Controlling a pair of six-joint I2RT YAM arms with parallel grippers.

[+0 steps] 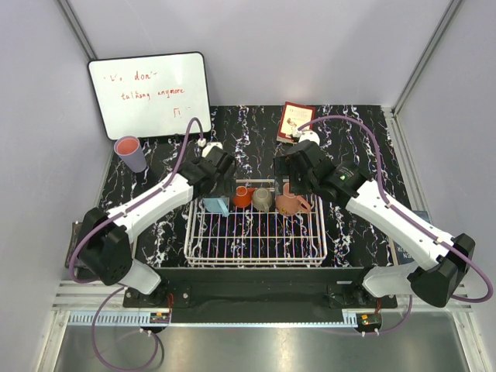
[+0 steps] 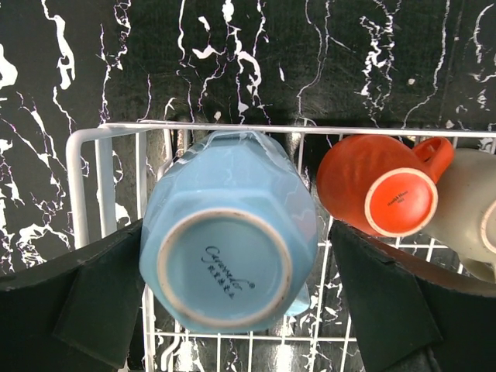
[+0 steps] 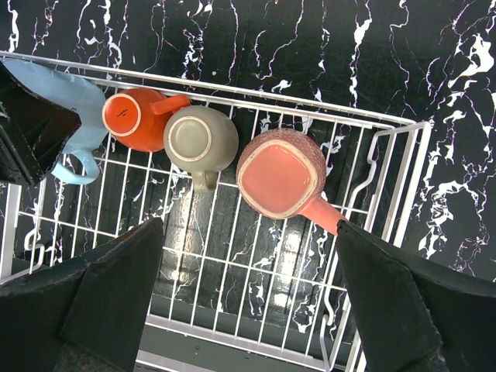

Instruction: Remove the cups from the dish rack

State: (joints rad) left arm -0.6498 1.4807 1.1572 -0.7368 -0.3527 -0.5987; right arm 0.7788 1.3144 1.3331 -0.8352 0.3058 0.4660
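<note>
- My left gripper (image 2: 236, 260) is wide open. It holds nothing. One finger is on each side of the light blue mug (image 2: 232, 194). I cannot tell if the fingers touch it.
- My right gripper (image 3: 249, 256) is wide open too, and it hangs over the dish rack (image 3: 403, 155). The salmon-pink mug (image 3: 280, 172) is right under the gripper.
- Four mugs sit in a row along the 12 o'clock side of the rack. The blue one is in the 11 o'clock corner. Next come the orange-red mug (image 2: 380, 190), the grey-olive mug (image 2: 473, 217) and the pink one.
- The blue mug leans on the rack wall, so I think it could slip or spin when I squeeze it.
- The orange-red mug is close by at the blue mug's 3 o'clock. My finger on that side could bump it.
- The pink mug's handle points to 4 o'clock, low by the wires. It might catch on them when I lift.
- My two arms are near each other, so they could knock together.
- The left wrist view shows the blue mug's bottom but only a bit of its handle. The right wrist view shows that handle.
- Only the top view shows a tumbler (image 1: 130, 153), out on the table at the rack's 10 o'clock. Its mouth is pink and its side is lavender.
</note>
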